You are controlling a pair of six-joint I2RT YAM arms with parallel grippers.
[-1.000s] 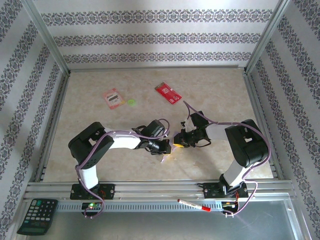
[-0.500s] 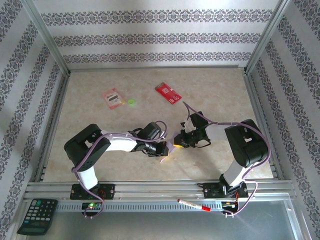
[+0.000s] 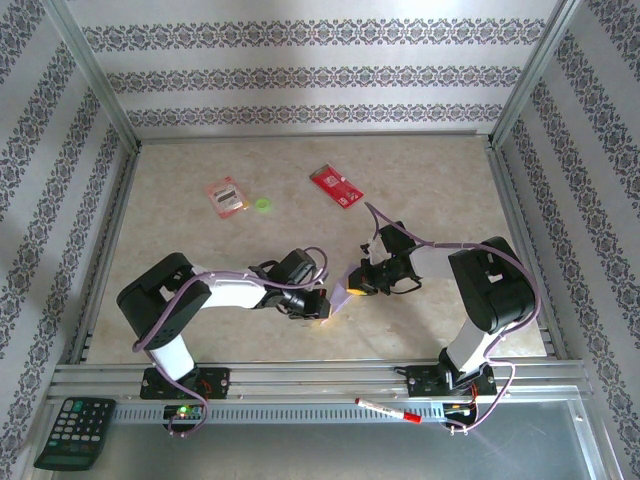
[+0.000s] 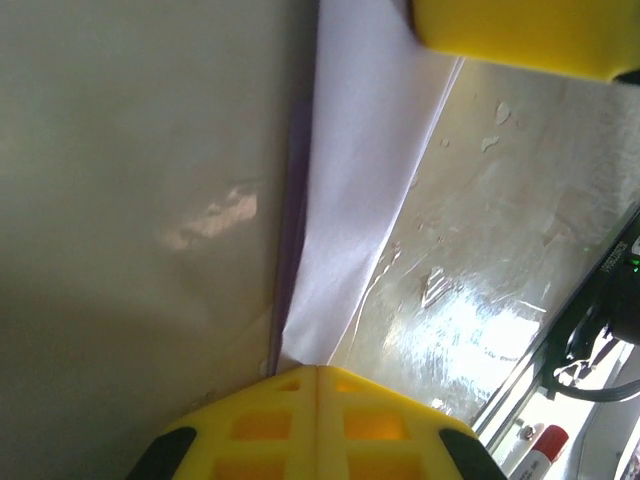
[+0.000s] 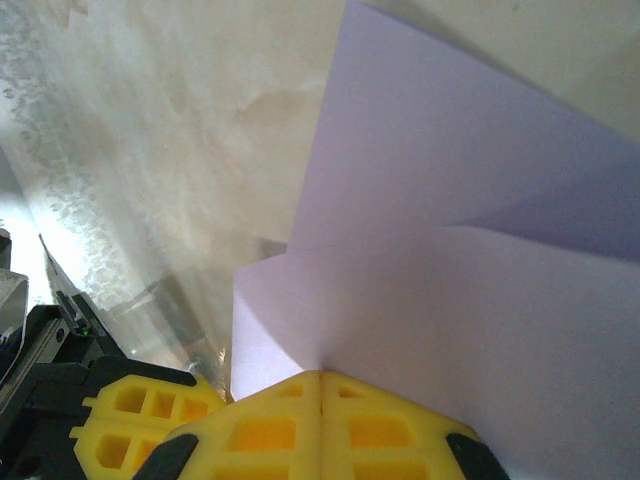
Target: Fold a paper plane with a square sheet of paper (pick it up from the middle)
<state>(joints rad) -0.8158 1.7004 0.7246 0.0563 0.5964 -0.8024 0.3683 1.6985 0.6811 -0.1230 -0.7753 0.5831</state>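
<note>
The square sheet of paper (image 3: 341, 291) is pale lilac and folded into layered flaps. It hangs between my two grippers just above the table's middle front. My left gripper (image 3: 322, 305) is shut on one end of the paper (image 4: 355, 200); its yellow jaws (image 4: 318, 372) meet with no gap. My right gripper (image 3: 357, 287) is shut on the other end, where creased flaps of paper (image 5: 450, 260) spread away from its jaws (image 5: 322, 376). Each wrist view catches the other gripper's yellow fingers (image 4: 520, 35) (image 5: 140, 425). Whether the folds make a paper plane shape I cannot tell.
A red card (image 3: 336, 186) and a pink-red packet (image 3: 226, 196) lie at the back, with a small green piece (image 3: 263, 204) between them. On the near ledge rest a calculator (image 3: 75, 432) and a red marker (image 3: 388, 410). Aluminium rails (image 3: 320, 375) frame the table.
My right gripper's jaws have closed on the paper. The left arm's elbow has swung left and its wrist has shifted slightly toward the near edge, still holding the paper.
</note>
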